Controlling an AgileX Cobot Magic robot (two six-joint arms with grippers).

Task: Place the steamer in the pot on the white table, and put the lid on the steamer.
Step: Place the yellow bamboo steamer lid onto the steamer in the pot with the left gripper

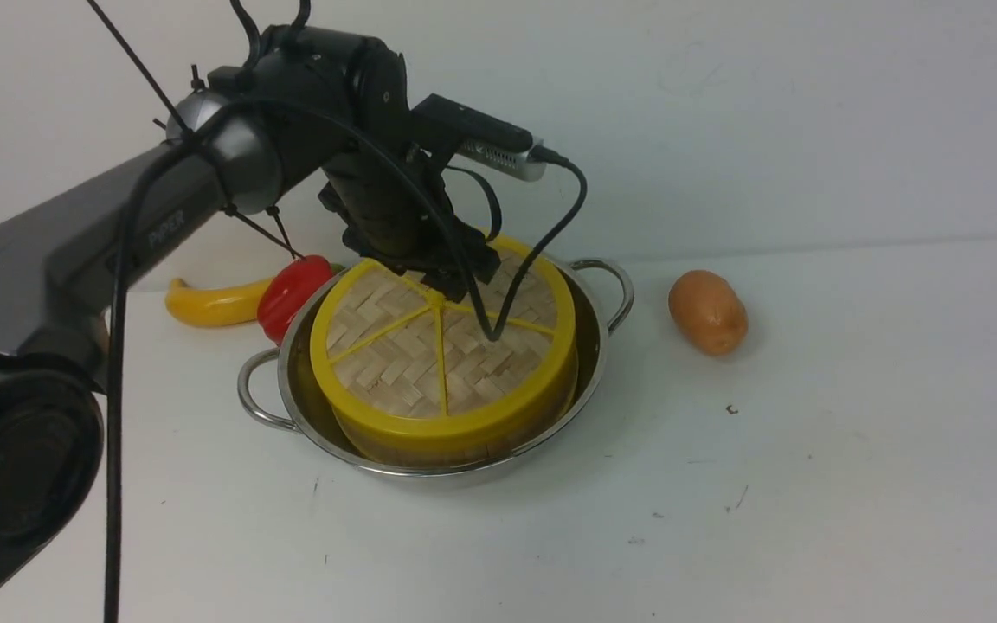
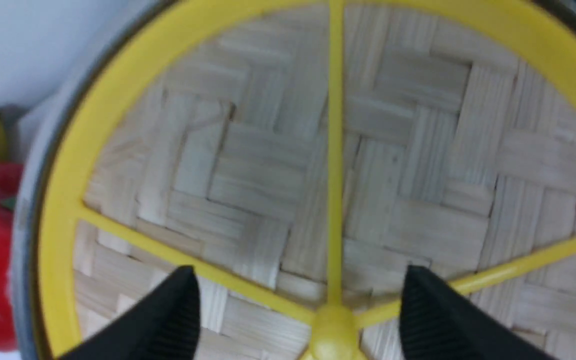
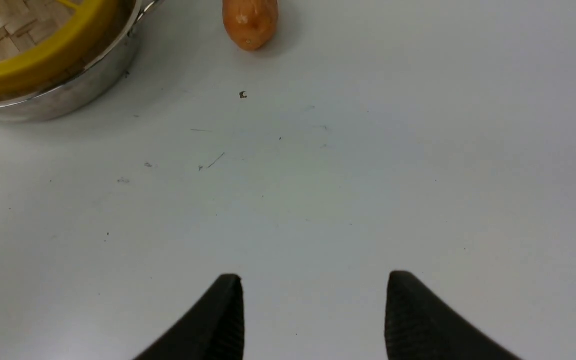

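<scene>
Wall: plain and white, behind the far edge of the desk.
Desk (image 1: 810,433): white, with small dark specks and scratches.
Stainless-steel pot (image 1: 585,402): on the desk, left of centre, looped wire handles on near left and far right sides.
Bamboo steamer (image 1: 464,448): inside the pot, mostly covered.
Woven bamboo lid (image 1: 395,346): on the steamer, yellow rim and spokes showing.
Red pepper (image 1: 294,294): at the pot's far left.
Yellow banana (image 1: 215,303): left of the pepper.
Brown, egg-shaped item (image 1: 708,312): right of the pot.
Left arm (image 1: 291,121): reaching in from the left, over the lid.
Left wrist view, left fingers (image 2: 168,315): apart, on either side of the lid's central yellow knob (image 2: 334,330), nothing clamped.
Right wrist view, right fingers (image 3: 218,315): apart, only desk between them.
</scene>
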